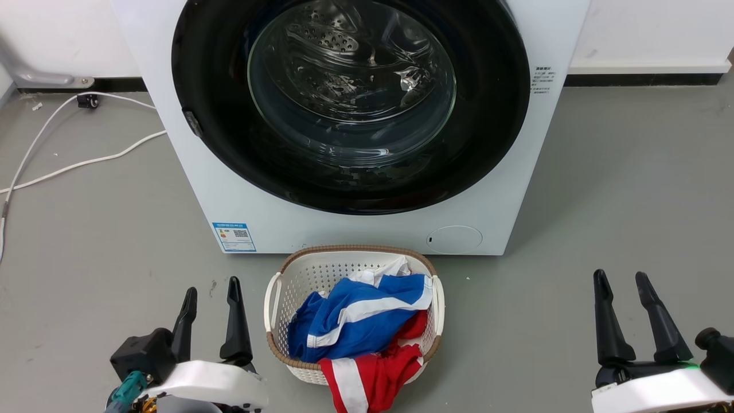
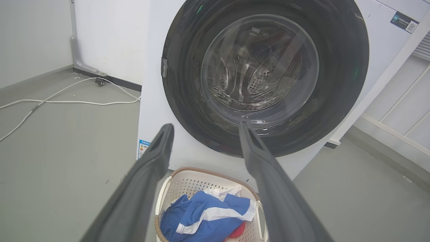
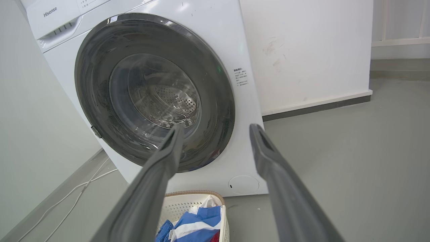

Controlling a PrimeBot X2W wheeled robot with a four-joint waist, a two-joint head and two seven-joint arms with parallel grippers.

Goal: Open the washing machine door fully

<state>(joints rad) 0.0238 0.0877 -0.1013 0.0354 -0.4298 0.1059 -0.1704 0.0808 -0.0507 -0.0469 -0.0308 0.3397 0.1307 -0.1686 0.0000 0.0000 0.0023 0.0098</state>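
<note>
Below the washing machine (image 1: 258, 212), six o'clock, white basket (image 1: 274, 298) holding blue and red clothes (image 1: 355, 315), washing machine door (image 1: 351, 97) closed at twelve, left gripper (image 1: 212, 288) at seven, right gripper (image 1: 620, 276) at five, jaws spread.

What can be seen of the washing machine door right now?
The washing machine door is a large round glossy black disc, nearly as wide as the white machine front, with a bulging clear glass centre showing the perforated steel drum. A small grey tab sits on its left edge in the head view. It looks shut, flush. Nothing touches it; the left gripper and right gripper hang open, short of it.
</note>
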